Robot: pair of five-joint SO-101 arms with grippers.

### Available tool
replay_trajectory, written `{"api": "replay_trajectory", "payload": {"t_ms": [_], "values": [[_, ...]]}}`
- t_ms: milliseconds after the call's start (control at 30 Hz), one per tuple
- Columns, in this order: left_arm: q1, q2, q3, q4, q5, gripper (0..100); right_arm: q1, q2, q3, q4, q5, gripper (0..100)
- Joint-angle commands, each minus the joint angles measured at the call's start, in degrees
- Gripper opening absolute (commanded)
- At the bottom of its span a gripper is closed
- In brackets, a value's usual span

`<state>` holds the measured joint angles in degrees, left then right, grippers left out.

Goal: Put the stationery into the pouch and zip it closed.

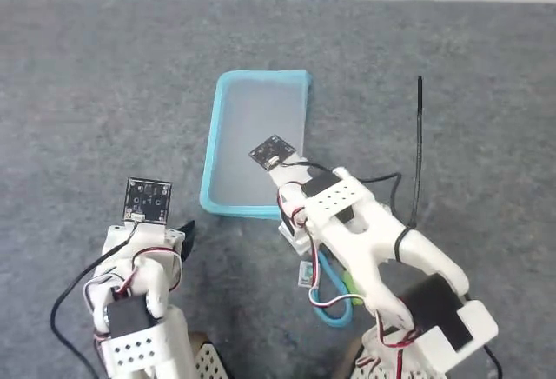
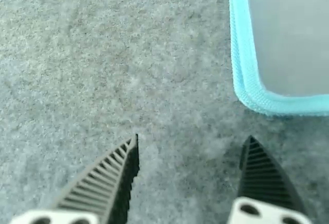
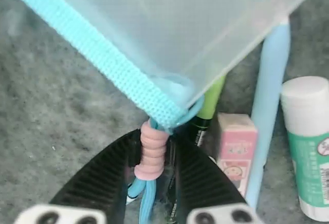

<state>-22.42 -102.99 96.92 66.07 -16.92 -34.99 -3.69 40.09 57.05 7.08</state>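
Turquoise-edged translucent fabric pouch [image 1: 259, 136] is lying flat on the grey felt-covered counter [image 1: 104, 83], ahead of both arms. The right end effector [image 3: 154, 183] is sitting at the pouch's corner nearest the right arm. Its two black fingers are pressing together and pinching the pink ribbed zipper pull [image 3: 152, 149], which is hanging off the pouch's turquoise zip tape, and a light blue cord [image 3: 146, 203] is trailing from the pull between the fingers. Just beside that same corner, outside the pouch, the stationery is lying on the counter. A green marker with a black band [image 3: 208, 106] is passing out of sight behind the pouch's edge, and a pink rectangular eraser [image 3: 237, 147] is resting next to it. A pale blue slender rod-shaped item [image 3: 268, 106] is lying beyond the eraser, also running behind the pouch's edge, and a white-capped glue stick with a green label [image 3: 308, 147] is lying farthest from the pouch's corner. The left end effector [image 2: 193, 147] is hovering over the counter near the pouch's other near corner, apart from the pouch, its ribbed black fingers spreading wide above the felt.
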Motion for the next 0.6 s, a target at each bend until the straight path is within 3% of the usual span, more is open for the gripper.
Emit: {"api": "replay_trajectory", "payload": {"t_ms": [0,367,567], "values": [[0.1,-1.1,-0.4,-1.1,-0.6,30,3.1,-0.9,-3.3,1.0,0.7,0.6],[2.2,-1.1,-0.4,-0.3,-0.8,30,5.5,-10.8,-3.0,3.3,1.0,0.6],[2.4,-1.1,-0.4,0.0,-0.9,30,10.7,-18.0,-2.6,2.7,2.6,0.6]]}}
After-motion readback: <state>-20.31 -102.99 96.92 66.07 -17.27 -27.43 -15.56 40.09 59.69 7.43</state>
